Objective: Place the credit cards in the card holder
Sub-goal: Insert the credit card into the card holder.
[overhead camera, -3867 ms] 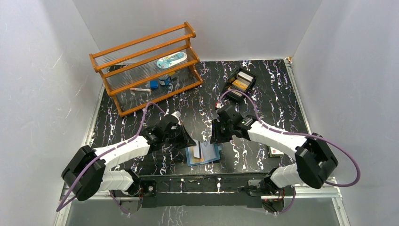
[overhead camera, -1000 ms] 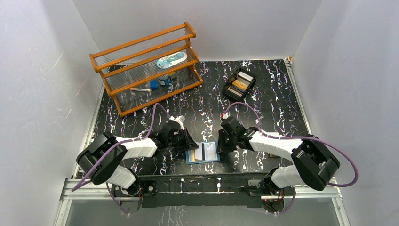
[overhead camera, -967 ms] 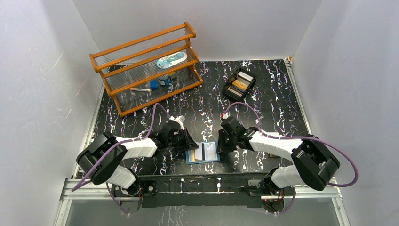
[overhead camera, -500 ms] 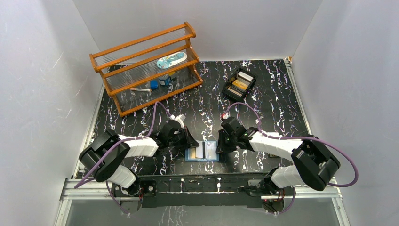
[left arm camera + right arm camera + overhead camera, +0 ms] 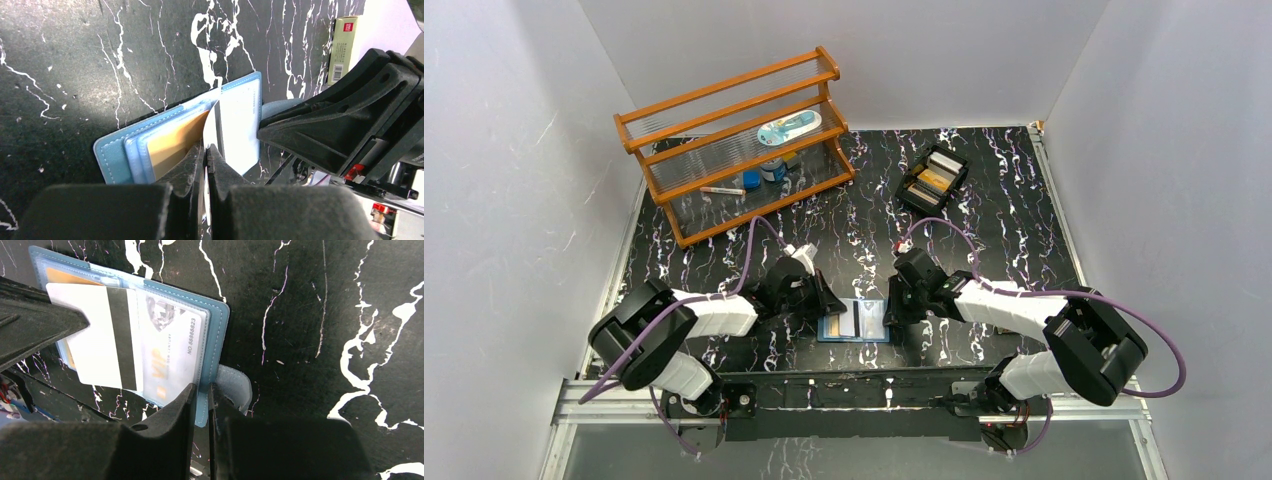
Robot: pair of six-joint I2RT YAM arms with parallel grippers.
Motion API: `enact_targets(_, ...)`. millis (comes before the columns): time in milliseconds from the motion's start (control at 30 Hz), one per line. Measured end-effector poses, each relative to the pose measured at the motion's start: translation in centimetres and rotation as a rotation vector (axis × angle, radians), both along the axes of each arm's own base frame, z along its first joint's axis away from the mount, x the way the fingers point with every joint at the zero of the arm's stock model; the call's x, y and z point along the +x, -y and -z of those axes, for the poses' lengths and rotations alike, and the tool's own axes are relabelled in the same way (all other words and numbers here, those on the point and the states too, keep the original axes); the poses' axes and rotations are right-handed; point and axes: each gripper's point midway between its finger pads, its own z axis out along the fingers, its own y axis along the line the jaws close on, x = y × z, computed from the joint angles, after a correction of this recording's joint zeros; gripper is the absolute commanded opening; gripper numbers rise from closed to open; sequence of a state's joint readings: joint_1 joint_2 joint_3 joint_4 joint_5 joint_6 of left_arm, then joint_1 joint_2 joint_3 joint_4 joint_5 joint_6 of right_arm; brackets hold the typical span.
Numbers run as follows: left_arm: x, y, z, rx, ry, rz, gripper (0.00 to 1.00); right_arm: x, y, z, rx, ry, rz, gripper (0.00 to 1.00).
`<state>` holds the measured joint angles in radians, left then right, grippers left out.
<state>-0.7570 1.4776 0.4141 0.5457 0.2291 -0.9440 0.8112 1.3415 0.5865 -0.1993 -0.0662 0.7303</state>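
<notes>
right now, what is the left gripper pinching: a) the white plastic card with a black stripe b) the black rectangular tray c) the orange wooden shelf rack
a: the left gripper is shut on the white plastic card with a black stripe, over the open blue folding card holder.

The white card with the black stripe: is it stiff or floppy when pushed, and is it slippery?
Probably stiff: the white card looks flat though the left gripper pinches only one edge. Likely slippery, as its face looks smooth.
</notes>
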Motion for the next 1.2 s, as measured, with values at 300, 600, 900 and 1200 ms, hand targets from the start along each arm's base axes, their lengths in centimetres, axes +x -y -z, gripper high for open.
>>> enact_targets(300, -0.2, -0.2, -0.4, 0.070, 0.056, 0.085, 0.00, 0.0, 0.0, 0.0, 0.000, 0.000, -0.001, 0.22)
enact_targets(600, -0.1, 0.7, 0.2, 0.055, 0.045, 0.117, 0.00, 0.0, 0.0, 0.0, 0.000, 0.000, 0.000, 0.22)
enact_targets(900, 0.2, 0.5, 0.3, 0.070, 0.062, 0.108, 0.00, 0.0, 0.0, 0.0, 0.000, 0.000, 0.000, 0.22)
enact_targets(1200, 0.3, 1.1, 0.4, 0.023, 0.027, 0.067, 0.00, 0.0, 0.0, 0.0, 0.001, 0.000, 0.000, 0.22)
